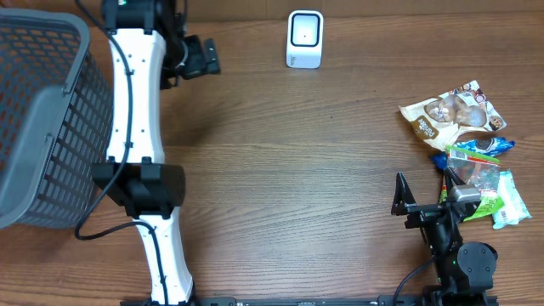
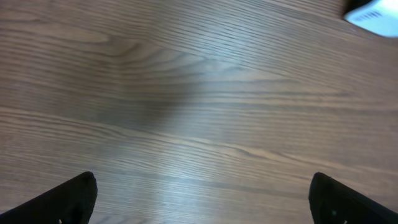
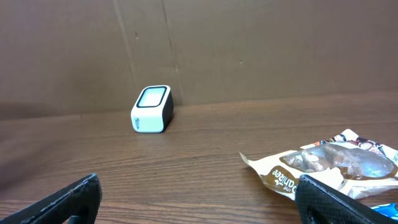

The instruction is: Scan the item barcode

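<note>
The snacks (image 1: 463,140) lie heaped at the table's (image 1: 297,170) three o'clock edge, the brown bag (image 3: 336,165) topmost; the scanner (image 1: 305,39) stands at twelve, well apart; my right claw (image 1: 425,200) sits just beside the heap at its seven, jaws wide, holding nothing; my left claw (image 1: 204,56) hangs at eleven near the basket (image 1: 42,127), equally wide and empty.

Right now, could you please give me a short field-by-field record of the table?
scanner: white barcode scanner at the far edge, upright
snacks: pile of snack packets on the right side
basket: grey basket at the left edge
left claw: open, empty, beside the basket
right claw: open, empty, near the snacks
</note>
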`<state>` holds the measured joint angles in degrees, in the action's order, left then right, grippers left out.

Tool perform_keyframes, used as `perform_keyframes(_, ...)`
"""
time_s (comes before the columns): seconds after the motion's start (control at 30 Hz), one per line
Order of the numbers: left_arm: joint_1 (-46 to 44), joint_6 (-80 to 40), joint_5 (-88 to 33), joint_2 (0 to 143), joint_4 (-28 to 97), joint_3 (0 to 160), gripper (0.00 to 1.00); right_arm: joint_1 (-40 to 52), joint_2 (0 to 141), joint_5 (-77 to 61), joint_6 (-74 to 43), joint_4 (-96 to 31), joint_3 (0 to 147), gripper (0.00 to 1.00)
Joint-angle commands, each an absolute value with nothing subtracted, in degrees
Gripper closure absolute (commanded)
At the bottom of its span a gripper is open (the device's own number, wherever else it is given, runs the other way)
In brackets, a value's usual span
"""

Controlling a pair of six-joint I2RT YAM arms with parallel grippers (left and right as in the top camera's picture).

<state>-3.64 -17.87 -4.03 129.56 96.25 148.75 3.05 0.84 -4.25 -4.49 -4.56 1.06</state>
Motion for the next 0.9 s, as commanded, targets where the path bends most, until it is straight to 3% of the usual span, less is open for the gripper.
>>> perform_keyframes(0.0,-8.64,-17.37,-1.43,120.36,94.52,146.98,0.00,3.46,0.27,-4.36,-4.64,-4.38,0.45,0.00)
perform_keyframes(0.1,-11.11,-16.69,5.39,112.86,87.35,138.61,0.00,3.49,0.27,-4.36,-4.64,-4.38,0.45,0.00)
perform_keyframes(0.23,-12.36,-14.63,7.44,99.81,67.13,117.25,0.00,3.46,0.27,-4.38,-4.67,-4.38,0.45,0.00)
perform_keyframes(0.43,-8.27,-10.55,-0.60,82.52,36.69,83.61,0.00,3.46,0.27,-4.36,-4.64,-4.38,0.45,0.00)
perform_keyframes(0.63,0.25,-10.28,-9.89,66.48,16.95,54.83,0.00,3.49,0.27,-4.38,-4.67,-4.38,0.45,0.00)
perform_keyframes(0.87,3.20,-10.09,-7.66,45.43,-6.74,24.32,0.00,3.46,0.27,-4.38,-4.67,-4.40,0.45,0.00)
